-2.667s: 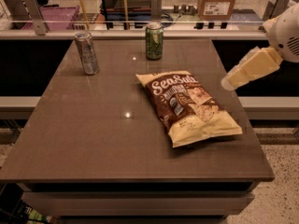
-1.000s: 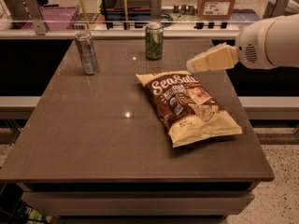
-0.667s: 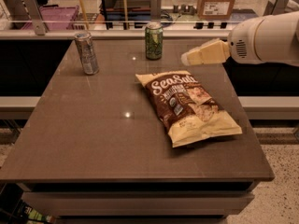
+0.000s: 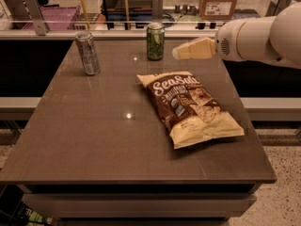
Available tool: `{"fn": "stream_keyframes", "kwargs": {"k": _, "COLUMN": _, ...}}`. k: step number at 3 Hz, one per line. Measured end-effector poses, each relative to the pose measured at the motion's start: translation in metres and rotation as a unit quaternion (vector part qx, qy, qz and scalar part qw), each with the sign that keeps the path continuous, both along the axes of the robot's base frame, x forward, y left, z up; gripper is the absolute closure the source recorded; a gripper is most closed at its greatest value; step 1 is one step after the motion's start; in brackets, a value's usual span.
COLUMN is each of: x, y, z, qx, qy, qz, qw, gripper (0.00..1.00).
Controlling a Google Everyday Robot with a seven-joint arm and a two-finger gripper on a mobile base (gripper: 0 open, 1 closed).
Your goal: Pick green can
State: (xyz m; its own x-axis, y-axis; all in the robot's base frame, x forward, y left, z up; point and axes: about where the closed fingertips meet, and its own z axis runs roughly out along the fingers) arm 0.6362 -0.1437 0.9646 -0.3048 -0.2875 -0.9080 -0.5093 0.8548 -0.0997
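The green can (image 4: 155,41) stands upright close to the far edge of the counter (image 4: 94,126), about midway along it, with bare surface all round, so a sideways approach looks open. Just to its right, level with the can's body but apart from it, hangs the gripper (image 4: 178,52), its tip pointing at the can; that low, level pose suits closing on the can's side rather than its top. It has hold of nothing, and I cannot tell whether it is open or closed. The white arm (image 4: 254,36) reaches in over the right edge. A chip bag (image 4: 188,107) lies flat toward the right edge, nearer than the reach path. A slimmer silver can (image 4: 88,53) stands by the far left corner, well apart.
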Motion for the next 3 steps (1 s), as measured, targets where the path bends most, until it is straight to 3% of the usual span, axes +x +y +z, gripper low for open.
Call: {"fn": "stream_keyframes", "kwargs": {"k": 3, "x": 0.051, "y": 0.041, "z": -0.016, "qx": 0.017, "qy": -0.036, "qz": -0.003, "qw": 0.9992, "gripper": 0.00}}
